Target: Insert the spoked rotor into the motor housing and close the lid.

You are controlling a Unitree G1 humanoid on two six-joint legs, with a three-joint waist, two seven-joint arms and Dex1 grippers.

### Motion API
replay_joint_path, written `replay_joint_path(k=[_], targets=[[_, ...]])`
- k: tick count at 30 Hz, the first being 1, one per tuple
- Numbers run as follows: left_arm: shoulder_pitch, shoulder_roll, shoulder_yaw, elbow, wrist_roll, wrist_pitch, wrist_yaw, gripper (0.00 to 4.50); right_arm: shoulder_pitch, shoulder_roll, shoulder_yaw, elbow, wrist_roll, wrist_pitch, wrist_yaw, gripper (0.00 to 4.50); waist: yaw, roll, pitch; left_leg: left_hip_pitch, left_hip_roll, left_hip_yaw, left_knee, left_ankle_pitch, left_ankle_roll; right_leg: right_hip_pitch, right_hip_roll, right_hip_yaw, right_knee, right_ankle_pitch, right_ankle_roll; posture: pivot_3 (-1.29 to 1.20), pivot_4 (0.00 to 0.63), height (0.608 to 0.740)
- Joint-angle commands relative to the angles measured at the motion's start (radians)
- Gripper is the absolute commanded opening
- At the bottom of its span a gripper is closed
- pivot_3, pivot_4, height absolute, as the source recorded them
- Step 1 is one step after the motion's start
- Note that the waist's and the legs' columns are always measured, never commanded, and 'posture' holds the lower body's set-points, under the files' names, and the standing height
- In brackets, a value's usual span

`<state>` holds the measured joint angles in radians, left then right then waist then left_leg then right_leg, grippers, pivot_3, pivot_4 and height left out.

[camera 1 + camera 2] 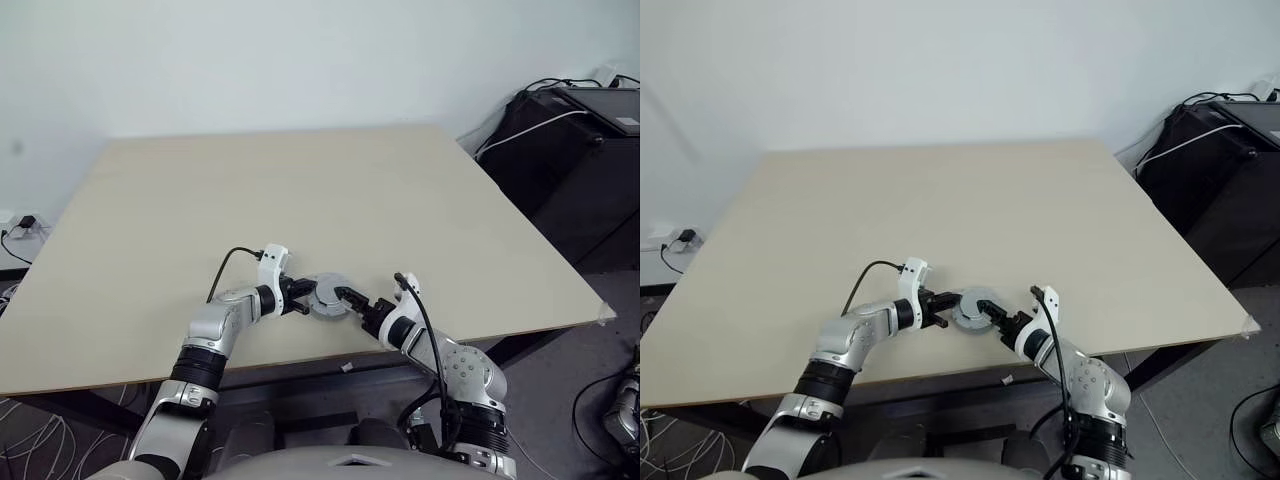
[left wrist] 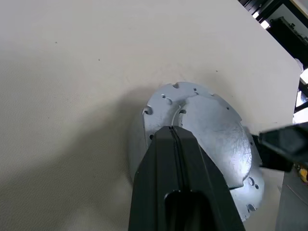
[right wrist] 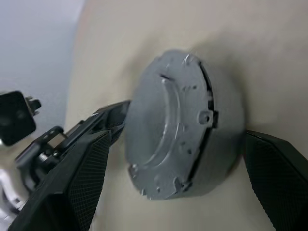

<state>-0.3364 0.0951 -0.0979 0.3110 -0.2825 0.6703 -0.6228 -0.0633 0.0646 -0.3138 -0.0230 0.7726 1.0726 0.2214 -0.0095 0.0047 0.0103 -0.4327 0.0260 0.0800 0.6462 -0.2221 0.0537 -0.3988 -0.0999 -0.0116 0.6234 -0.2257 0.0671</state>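
Our left gripper (image 1: 299, 297) has its two black fingers (image 2: 175, 159) pressed together, their tips resting against the near rim of the lid (image 1: 327, 297), pinching nothing that we can make out. Our right gripper (image 1: 345, 296) comes in from the opposite side with its fingers spread wide; in the right wrist view one textured pad (image 3: 86, 173) sits to one side of the lid (image 3: 168, 130) and the other pad to the far side, so the round assembly lies between them. We cannot tell whether either pad is actually touching it. We see the lid showing its plain grey face with small holes and notches around the edge, seated on top of a round body, with a thin dark seam visible along one side under its rim; we take that body for the motor housing (image 3: 219, 139), though little of it is exposed. We cannot see the spoked rotor, which the closed assembly would hide in any case. The whole stack sits on the pale counter (image 1: 300, 190) close to its front edge, between our two wrists. Off to the right, beyond the counter, stands a black case (image 1: 570, 150) with cables trailing over it.
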Motion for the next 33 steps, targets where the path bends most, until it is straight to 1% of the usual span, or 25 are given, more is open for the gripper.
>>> replay_joint_path(k=[1, 4, 11, 17, 22, 25, 31, 33], targets=[[0.017, -0.005, -0.035, 0.018, 0.008, 0.03, -0.003, 0.0, -0.041, 0.06, -0.001, -0.023, 0.113, 0.038, 0.023, 4.48, -0.002, 0.001, 0.0, 0.0, 0.0, 0.0, 0.0, 0.0, 0.0, 0.0, 0.0, 0.0, 0.0, 0.0, 0.0, 0.0, 0.0, 0.74], [0.017, -0.004, -0.033, 0.018, 0.006, 0.028, -0.003, 0.0, -0.057, 0.065, -0.011, 0.014, 0.135, 0.037, 0.011, 4.48, -0.002, 0.001, 0.001, -0.001, 0.0, 0.0, -0.001, 0.0, 0.0, -0.001, 0.0, 0.0, 0.0, 0.0, 0.0, 0.0, 0.0, 0.74], [0.023, -0.001, -0.03, 0.017, 0.005, 0.027, -0.005, 0.0, -0.131, 0.079, -0.063, 0.15, 0.148, -0.045, -0.05, 4.48, -0.009, 0.001, 0.002, 0.0, 0.0, 0.0, -0.001, 0.0, 0.0, -0.001, 0.001, 0.0, 0.0, 0.0, 0.0, 0.0, 0.0, 0.74], [0.03, 0.004, -0.025, 0.011, 0.002, 0.028, 0.0, 0.0, -0.143, 0.095, -0.032, 0.086, 0.24, 0.014, -0.029, 4.48, -0.014, 0.003, 0.004, 0.0, 0.001, 0.0, -0.001, 0.0, 0.0, -0.001, 0.001, 0.0, 0.0, 0.001, 0.003, 0.0, 0.0, 0.74], [0.034, 0.005, -0.021, 0.008, 0.002, 0.028, 0.003, 0.0, -0.133, 0.093, -0.007, 0.054, 0.261, 0.041, -0.038, 4.48, -0.016, 0.003, 0.004, -0.006, 0.001, 0.0, -0.001, 0.0, 0.0, -0.007, 0.003, 0.001, 0.0, 0.002, -0.001, 0.0, 0.0, 0.74], [0.035, 0.003, -0.019, 0.007, 0.004, 0.028, 0.004, 0.0, -0.124, 0.088, -0.001, 0.054, 0.255, 0.042, -0.045, 3.93, -0.016, 0.003, 0.004, -0.008, 0.001, 0.0, 0.0, 0.0, 0.0, -0.01, 0.003, 0.001, 0.0, 0.002, -0.001, 0.0, 0.0, 0.74], [0.036, -0.001, -0.013, 0.009, 0.005, 0.024, 0.005, 0.0, -0.086, 0.064, 0.037, 0.038, 0.221, 0.081, -0.065, 2.02, -0.016, 0.003, 0.003, -0.009, 0.001, 0.0, 0.001, 0.0, 0.0, -0.01, 0.003, 0.001, 0.001, 0.002, -0.001, 0.0, 0.0, 0.74], [0.036, -0.002, -0.012, 0.009, 0.006, 0.023, 0.005, 0.0, -0.081, 0.059, 0.038, 0.041, 0.21, 0.087, -0.067, 1.59, -0.017, 0.002, 0.003, -0.009, 0.001, 0.0, 0.001, 0.0, 0.0, -0.01, 0.003, 0.001, 0.001, 0.002, -0.001, 0.0, 0.0, 0.74]])
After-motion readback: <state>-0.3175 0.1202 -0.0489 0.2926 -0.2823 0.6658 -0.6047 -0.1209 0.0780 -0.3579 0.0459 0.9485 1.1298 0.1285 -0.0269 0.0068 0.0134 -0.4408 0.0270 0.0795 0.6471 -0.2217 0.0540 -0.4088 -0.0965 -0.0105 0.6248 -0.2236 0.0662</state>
